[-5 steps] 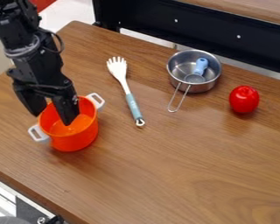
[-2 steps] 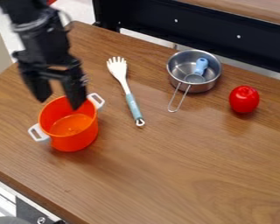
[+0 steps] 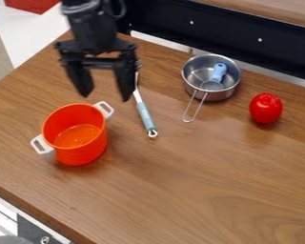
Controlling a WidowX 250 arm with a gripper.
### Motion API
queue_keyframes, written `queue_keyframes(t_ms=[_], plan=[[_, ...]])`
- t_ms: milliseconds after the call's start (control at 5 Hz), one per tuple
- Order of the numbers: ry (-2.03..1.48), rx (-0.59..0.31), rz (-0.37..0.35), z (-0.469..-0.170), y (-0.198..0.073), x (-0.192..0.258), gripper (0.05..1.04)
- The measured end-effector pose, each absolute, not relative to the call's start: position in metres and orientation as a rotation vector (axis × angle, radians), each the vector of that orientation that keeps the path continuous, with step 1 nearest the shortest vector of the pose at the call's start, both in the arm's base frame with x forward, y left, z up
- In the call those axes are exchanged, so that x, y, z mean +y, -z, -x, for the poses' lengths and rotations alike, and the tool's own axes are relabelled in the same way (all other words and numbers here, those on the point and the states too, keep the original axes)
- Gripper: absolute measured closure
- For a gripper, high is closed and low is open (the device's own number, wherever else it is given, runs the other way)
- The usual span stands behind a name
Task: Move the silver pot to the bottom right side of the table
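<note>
Pincer spread and seemingly empty, I've risen and swung closer to the silver pot; I judge gripping it comes next.

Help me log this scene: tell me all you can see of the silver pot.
The silver pot is round, open-topped and shiny, apparently metal. A wire loop, seemingly its handle, extends from its near side. It stands upright on the wooden table, near the far edge. A blue-handled utensil rests inside; the gripper is clear of it.
</note>
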State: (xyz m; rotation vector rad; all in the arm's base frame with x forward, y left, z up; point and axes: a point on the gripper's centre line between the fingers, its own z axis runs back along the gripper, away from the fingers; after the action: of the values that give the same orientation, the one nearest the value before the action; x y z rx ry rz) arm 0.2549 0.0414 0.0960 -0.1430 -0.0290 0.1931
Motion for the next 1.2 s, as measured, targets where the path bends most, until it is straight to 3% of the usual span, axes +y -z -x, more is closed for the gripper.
queue_keyframes(t_ms=[600,800,1000,1200], plan=[[-0.266,-0.037,0.211,-0.340,-0.082,0.001,0.082],[-0.327,-0.085,0.217,-0.367,-0.078,0.001,0.082],[-0.476,-0.199,0.250,-0.386,-0.075,0.009,0.082],[-0.625,-0.271,0.241,-0.393,-0.069,0.025,0.082]])
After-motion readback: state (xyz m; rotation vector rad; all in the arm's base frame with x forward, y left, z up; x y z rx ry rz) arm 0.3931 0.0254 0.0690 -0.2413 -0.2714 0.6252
